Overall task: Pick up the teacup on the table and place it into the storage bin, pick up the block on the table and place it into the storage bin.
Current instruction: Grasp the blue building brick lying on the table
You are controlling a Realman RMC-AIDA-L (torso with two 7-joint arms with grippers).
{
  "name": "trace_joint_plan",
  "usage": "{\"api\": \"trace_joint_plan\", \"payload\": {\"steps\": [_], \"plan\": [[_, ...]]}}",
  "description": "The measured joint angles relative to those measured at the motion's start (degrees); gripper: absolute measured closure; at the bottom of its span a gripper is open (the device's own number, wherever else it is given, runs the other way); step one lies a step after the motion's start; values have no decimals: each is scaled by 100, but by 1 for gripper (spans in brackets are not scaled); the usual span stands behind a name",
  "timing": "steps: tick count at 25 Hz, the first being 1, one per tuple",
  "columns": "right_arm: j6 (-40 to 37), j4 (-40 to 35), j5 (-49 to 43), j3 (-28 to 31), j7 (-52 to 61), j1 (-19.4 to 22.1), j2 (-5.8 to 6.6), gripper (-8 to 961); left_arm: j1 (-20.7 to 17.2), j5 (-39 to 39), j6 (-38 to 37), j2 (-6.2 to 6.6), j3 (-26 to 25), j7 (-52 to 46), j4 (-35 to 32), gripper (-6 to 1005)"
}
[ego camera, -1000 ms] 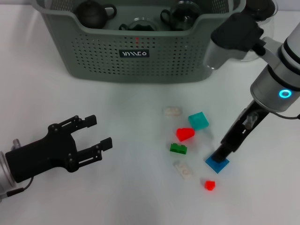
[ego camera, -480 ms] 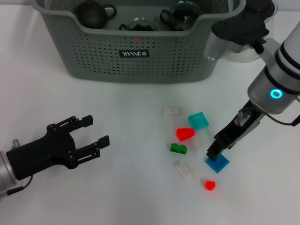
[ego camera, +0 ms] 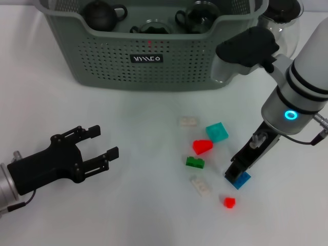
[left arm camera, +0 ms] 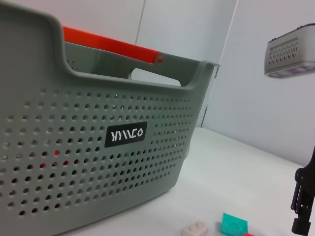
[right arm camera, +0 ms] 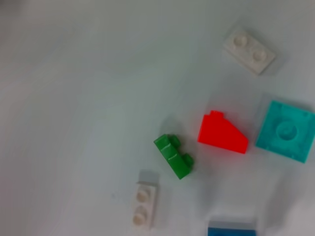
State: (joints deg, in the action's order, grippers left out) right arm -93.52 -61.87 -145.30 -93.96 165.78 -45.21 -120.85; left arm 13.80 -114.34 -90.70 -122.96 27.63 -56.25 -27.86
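The grey-green storage bin (ego camera: 148,56) stands at the back and fills the left wrist view (left arm camera: 98,128). It holds a dark teapot (ego camera: 101,14) and glass cups (ego camera: 197,14). No teacup shows on the table. Several blocks lie right of centre. My right gripper (ego camera: 237,171) is down at the left edge of the blue block (ego camera: 242,180), which shows at the edge of the right wrist view (right arm camera: 231,231). My left gripper (ego camera: 105,142) is open and empty, low over the table at the left.
Other blocks are white (ego camera: 188,121), teal (ego camera: 217,131), red (ego camera: 202,146), green (ego camera: 195,163), white (ego camera: 200,185) and small red (ego camera: 229,202). A clear glass pitcher (ego camera: 279,20) stands behind my right arm, beside the bin.
My right gripper moved down a little at the left edge of the blue block. The arm's upper part swung left. The left gripper barely moved.
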Motion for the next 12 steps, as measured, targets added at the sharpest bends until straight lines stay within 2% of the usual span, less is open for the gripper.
{"api": "trace_joint_plan", "payload": {"steps": [12], "plan": [[154, 0, -40, -409, 107, -14, 0, 365, 9, 0, 1, 26, -13, 0, 115, 238]]}}
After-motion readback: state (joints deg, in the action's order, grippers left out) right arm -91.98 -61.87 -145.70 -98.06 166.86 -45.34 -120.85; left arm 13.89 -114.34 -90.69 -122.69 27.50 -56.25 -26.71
